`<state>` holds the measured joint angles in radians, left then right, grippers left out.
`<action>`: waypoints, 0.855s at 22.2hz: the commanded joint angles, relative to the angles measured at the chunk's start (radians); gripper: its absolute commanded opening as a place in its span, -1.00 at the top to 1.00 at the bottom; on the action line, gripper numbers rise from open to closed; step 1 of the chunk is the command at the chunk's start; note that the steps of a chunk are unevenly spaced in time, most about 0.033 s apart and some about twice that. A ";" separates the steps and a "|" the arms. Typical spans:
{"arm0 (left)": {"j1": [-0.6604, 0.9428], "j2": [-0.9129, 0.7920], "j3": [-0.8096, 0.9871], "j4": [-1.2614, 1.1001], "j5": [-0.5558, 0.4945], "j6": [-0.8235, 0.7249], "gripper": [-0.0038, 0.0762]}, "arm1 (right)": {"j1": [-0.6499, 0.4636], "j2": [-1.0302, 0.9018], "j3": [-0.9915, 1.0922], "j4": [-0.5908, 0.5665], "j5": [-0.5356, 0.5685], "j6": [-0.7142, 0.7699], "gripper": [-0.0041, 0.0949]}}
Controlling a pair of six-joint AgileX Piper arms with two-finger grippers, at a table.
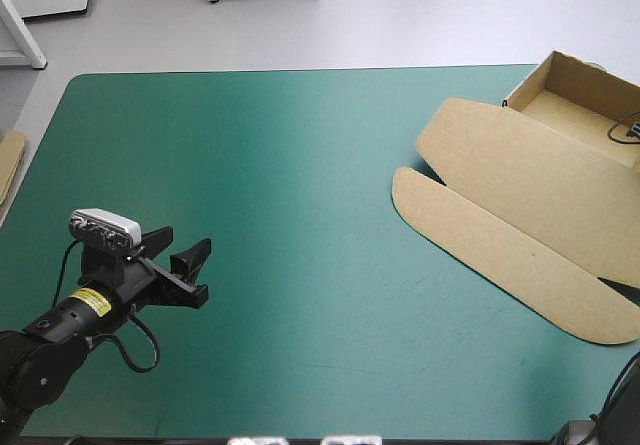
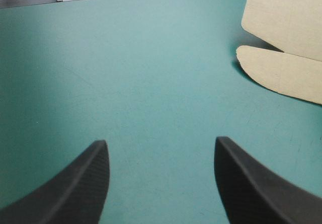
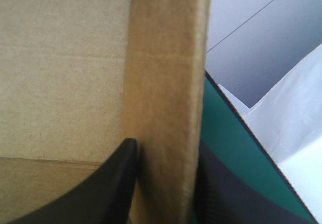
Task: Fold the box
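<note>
The teal-green table (image 1: 250, 165) is taking up most of the scene. The brown box (image 1: 540, 195) is lying at its far right, as an open tray (image 1: 560, 77) in the far right corner with its lid (image 1: 520, 225) lying flat. Its long way is running from that corner toward the near right edge.

The left gripper (image 1: 187, 242) is sitting at the near left with its fingers wide apart and nothing in them. The box is lying well apart from it, ahead and off to the right.

The right gripper (image 3: 168, 151) is much nearer. It is opening around a standing wall (image 3: 166, 73) of the tray, one finger inside and one outside. So the next fold is probably falling to the right arm.

Only the right wrist view is showing that gripper at the wall. The high view is not showing that gripper at all. The left wrist view is showing just the lid's rounded flaps (image 2: 282, 73).
</note>
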<state>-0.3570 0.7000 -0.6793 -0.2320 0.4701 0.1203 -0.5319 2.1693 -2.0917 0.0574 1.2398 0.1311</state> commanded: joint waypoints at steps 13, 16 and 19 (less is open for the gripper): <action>-0.003 -0.002 -0.025 -0.006 -0.051 0.030 -0.19 | -0.009 -0.269 -0.042 0.139 0.007 -0.069 -0.25; -0.003 -0.002 -0.025 -0.009 -0.051 0.045 -0.19 | -0.004 -0.334 -0.042 0.210 0.007 -0.086 -0.23; -0.003 -0.002 -0.025 -0.009 -0.058 0.045 -0.19 | 0.024 -0.388 -0.042 0.229 0.007 -0.103 -0.11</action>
<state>-0.3570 0.7000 -0.6793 -0.2310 0.4852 0.1619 -0.5276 1.8845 -2.1023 0.2458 1.2459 0.0556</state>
